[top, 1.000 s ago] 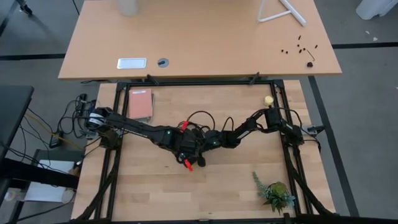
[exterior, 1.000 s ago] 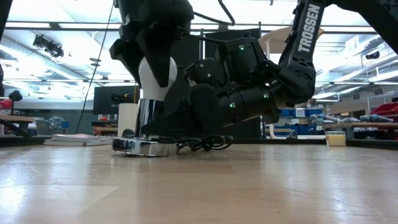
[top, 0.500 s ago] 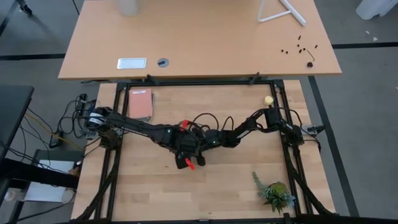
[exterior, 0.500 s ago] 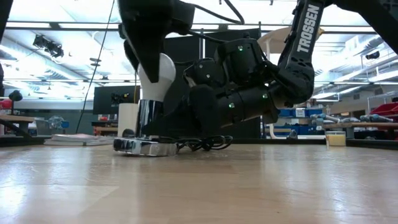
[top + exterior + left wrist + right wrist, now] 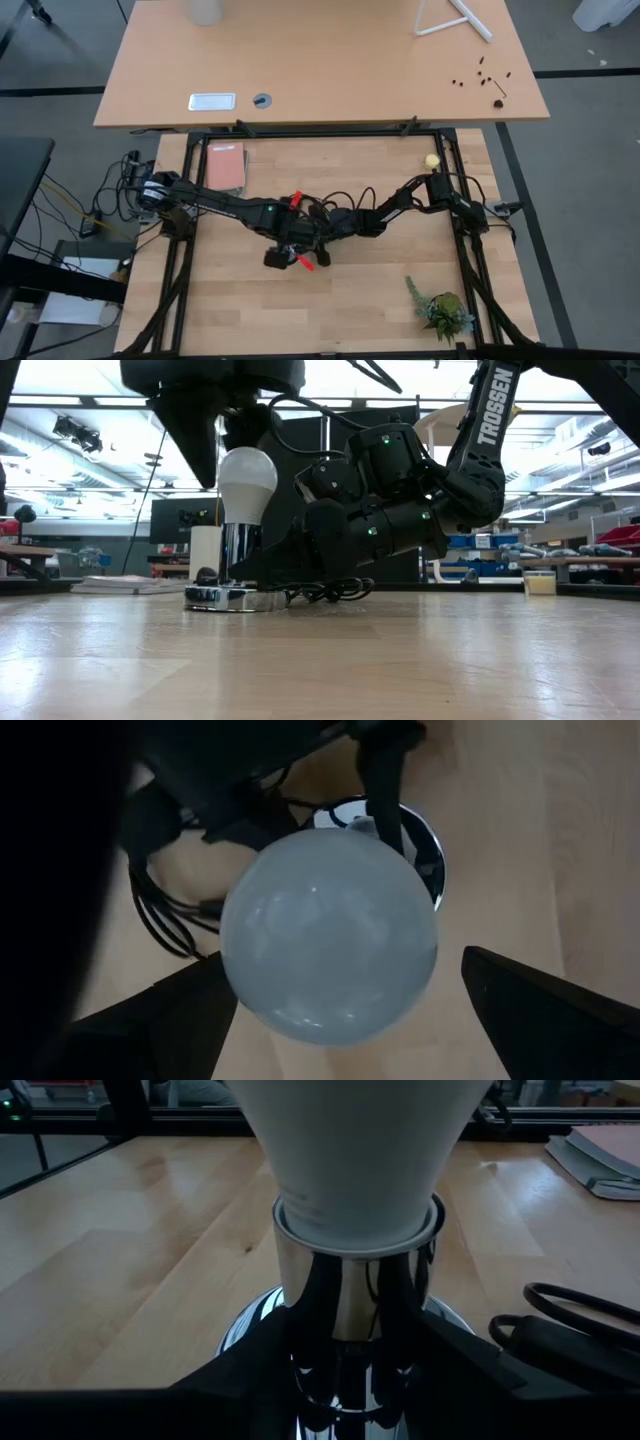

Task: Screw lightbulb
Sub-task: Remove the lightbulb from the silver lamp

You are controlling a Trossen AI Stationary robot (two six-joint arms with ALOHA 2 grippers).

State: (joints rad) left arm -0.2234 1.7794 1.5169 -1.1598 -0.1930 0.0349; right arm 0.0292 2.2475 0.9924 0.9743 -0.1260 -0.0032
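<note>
The white lightbulb (image 5: 247,480) stands upright with its neck in the chrome socket (image 5: 240,550), whose round base (image 5: 225,598) rests on the table near its middle. My left gripper (image 5: 220,435) is open above the bulb. In the left wrist view its fingers stand on either side of the bulb's dome (image 5: 328,935), apart from it. My right gripper (image 5: 290,550) reaches in level from the table's right and is shut on the socket. My right gripper pinches the socket's chrome stem (image 5: 350,1295) between its two fingers, below the bulb's neck (image 5: 360,1190). The fingers come level from the table's right side. The socket stands upright with its base on the table.
The socket's black cord (image 5: 325,190) loops on the table behind the grippers. A pink book (image 5: 226,166) lies at the far left, a small yellow ball (image 5: 432,160) at the far right, and a small green plant (image 5: 443,310) at the near right.
My left gripper has turned about the bulb, opened, let go of it and gone up, shifting a little toward the table's near edge. The bulb stays upright in the socket and now shows whole.
</note>
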